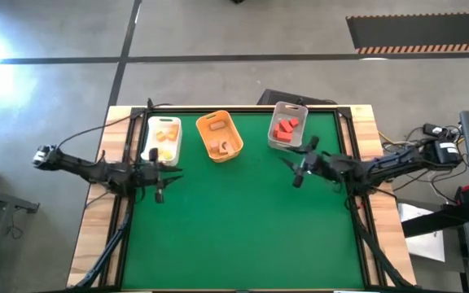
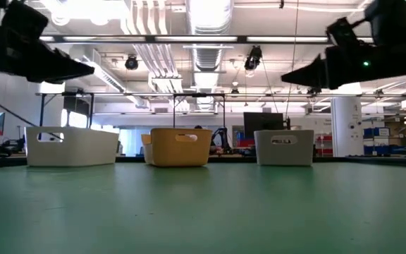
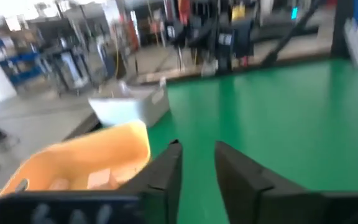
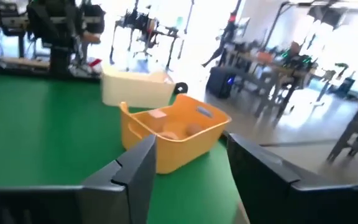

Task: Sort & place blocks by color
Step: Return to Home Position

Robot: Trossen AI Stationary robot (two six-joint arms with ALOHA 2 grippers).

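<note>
All the blocks I can see lie inside the bins along the table's far edge. Yellow-orange blocks [image 1: 166,138] are in the white bin [image 1: 150,140], pale tan blocks [image 1: 225,149] in the orange bin [image 1: 209,130], red blocks [image 1: 286,127] in the grey bin [image 1: 277,140]. My left gripper [image 1: 166,176] hovers open and empty above the cloth, just near of the white bin; its wrist view shows the fingers apart [image 3: 197,171]. My right gripper [image 1: 294,168] hovers open and empty near of the grey bin, fingers apart [image 4: 191,162].
The three bins stand in a row in the low view: white bin [image 2: 72,146], orange bin [image 2: 180,146], grey bin [image 2: 284,147]. Green cloth [image 1: 243,228] stretches from the grippers to the near edge. Both arms hang above table height, left [image 2: 41,60] and right [image 2: 333,67].
</note>
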